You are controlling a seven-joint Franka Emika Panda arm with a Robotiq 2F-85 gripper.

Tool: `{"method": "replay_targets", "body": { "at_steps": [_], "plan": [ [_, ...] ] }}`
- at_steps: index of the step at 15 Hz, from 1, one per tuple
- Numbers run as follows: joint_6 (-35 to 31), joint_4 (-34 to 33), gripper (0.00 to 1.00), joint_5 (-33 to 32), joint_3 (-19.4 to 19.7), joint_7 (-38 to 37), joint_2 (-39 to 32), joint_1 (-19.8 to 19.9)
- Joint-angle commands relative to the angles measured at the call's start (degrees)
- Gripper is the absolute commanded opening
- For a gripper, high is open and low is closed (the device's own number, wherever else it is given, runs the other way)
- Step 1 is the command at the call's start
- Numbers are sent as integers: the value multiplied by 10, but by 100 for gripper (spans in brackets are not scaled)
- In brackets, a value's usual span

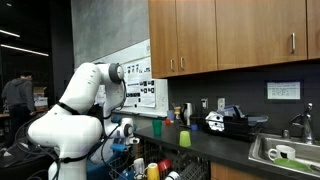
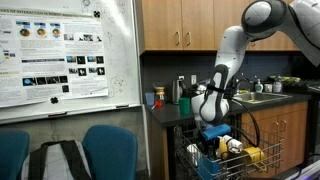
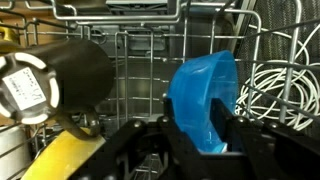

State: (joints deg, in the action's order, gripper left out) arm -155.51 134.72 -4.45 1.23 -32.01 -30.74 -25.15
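Observation:
In the wrist view my gripper [image 3: 200,135] is part open at the rim of a blue plastic bowl [image 3: 205,85], which stands on edge inside a wire dish rack [image 3: 140,70]. A black cup [image 3: 60,75] with a white label lies on its side to the left of the bowl. A yellow item [image 3: 60,160] lies below the cup. In both exterior views the gripper [image 2: 215,128] [image 1: 127,133] reaches down into the open dishwasher rack [image 2: 215,160], and the bowl shows as a blue patch [image 2: 215,131] at the fingers.
Coiled white cables lie right of the bowl. The rack holds a yellow item [image 2: 252,155] and other dishes. A dark counter [image 1: 215,140] carries a green cup [image 1: 184,138], a sink [image 1: 285,152] and an appliance [image 1: 228,122]. Blue chairs [image 2: 108,152] stand under a poster board [image 2: 65,55].

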Motion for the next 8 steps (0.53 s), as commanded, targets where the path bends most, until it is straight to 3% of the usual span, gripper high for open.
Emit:
{"method": "replay_targets", "body": {
  "at_steps": [1,4,8],
  "plan": [
    [0,-4,51,5,-2,-8,-4,-7],
    [-2,-7,58,8,-7,-7,-9,-6],
    [-2,-12,54,7,-6,-8,-16,-8]
  ]
}}
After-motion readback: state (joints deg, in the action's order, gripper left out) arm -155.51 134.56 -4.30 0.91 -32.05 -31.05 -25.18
